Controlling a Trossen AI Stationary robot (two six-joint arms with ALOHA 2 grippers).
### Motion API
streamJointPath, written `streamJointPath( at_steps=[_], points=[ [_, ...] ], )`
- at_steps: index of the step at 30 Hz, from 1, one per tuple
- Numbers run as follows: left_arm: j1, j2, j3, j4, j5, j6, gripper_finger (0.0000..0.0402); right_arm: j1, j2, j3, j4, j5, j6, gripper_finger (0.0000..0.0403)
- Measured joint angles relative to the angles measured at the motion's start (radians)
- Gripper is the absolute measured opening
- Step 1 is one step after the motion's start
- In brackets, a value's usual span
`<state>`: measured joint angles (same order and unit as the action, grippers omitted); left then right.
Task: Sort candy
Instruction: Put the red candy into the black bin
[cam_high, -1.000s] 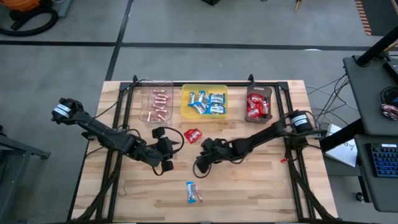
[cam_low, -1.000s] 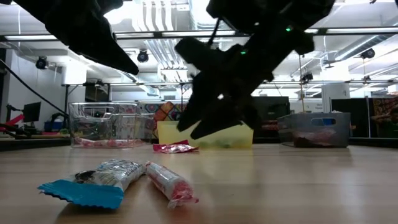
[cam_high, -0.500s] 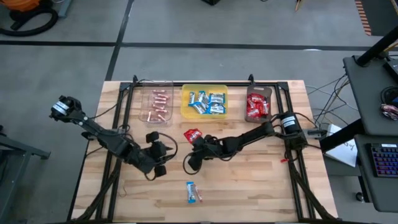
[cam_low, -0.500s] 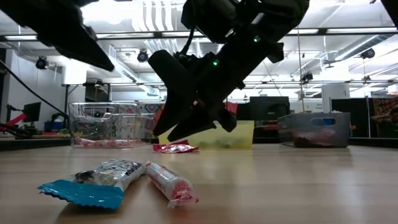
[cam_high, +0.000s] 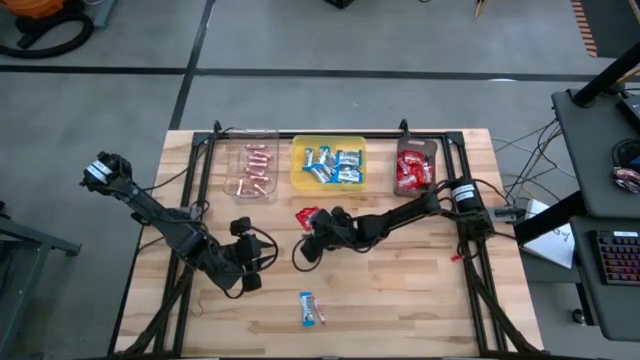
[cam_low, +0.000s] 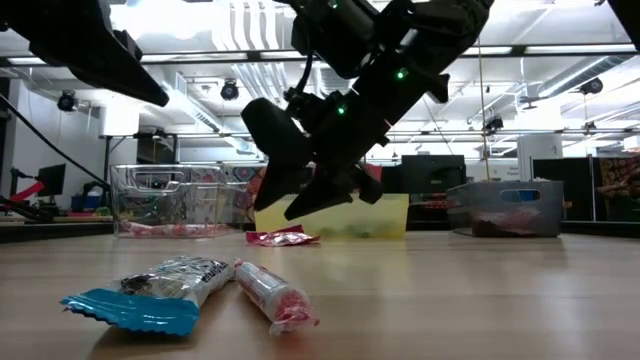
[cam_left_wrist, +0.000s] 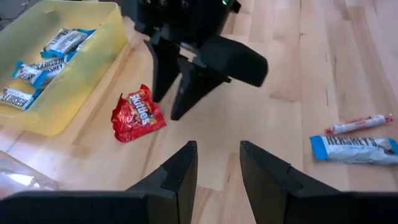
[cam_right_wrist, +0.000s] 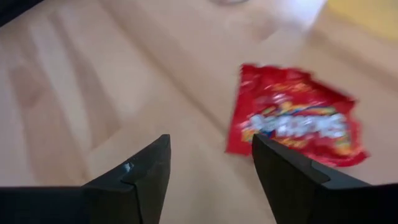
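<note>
A red packet (cam_high: 308, 215) of candy lies flat on the wooden table, just in front of the yellow tray (cam_high: 300, 183). My right gripper (cam_right_wrist: 211, 168) hovers open a little to the packet's near side (cam_right_wrist: 292, 124), touching nothing. It also shows in the low view (cam_low: 295, 200), above the table. My left gripper (cam_left_wrist: 217, 162) is open and empty at the table's left middle (cam_high: 262, 258), pointing toward the packet (cam_left_wrist: 135, 115). A blue-and-white bar (cam_high: 307, 307) and a pinkish stick (cam_high: 320, 315) lie side by side near the front edge.
Three trays stand in a row at the far edge. The clear tray (cam_high: 270, 192) holds pinkish sticks, the yellow one blue-and-white bars, and the dark tray (cam_high: 432, 150) red packets. A black frame (cam_high: 470, 260) runs along the table's sides. Bare wood lies at the front right.
My right gripper has gone toward the table's left and far edges, nearing the red packet, and its fingers stand wider apart in the low view. My left gripper has drawn back toward the left and near edges. The candy has not moved.
</note>
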<state>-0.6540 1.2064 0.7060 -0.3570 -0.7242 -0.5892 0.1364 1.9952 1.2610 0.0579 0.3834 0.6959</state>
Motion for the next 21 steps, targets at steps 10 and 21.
streamJointPath(
  at_steps=[10,21],
  points=[
    [0.0,0.0,0.0,-0.013,-0.046,0.003,0.0105,-0.032,0.041,-0.008,0.009,0.124,0.0,0.0219],
    [0.001,0.006,0.0,0.005,-0.131,0.003,0.0105,-0.038,0.157,0.021,0.019,0.141,-0.03,0.0202]
  ],
)
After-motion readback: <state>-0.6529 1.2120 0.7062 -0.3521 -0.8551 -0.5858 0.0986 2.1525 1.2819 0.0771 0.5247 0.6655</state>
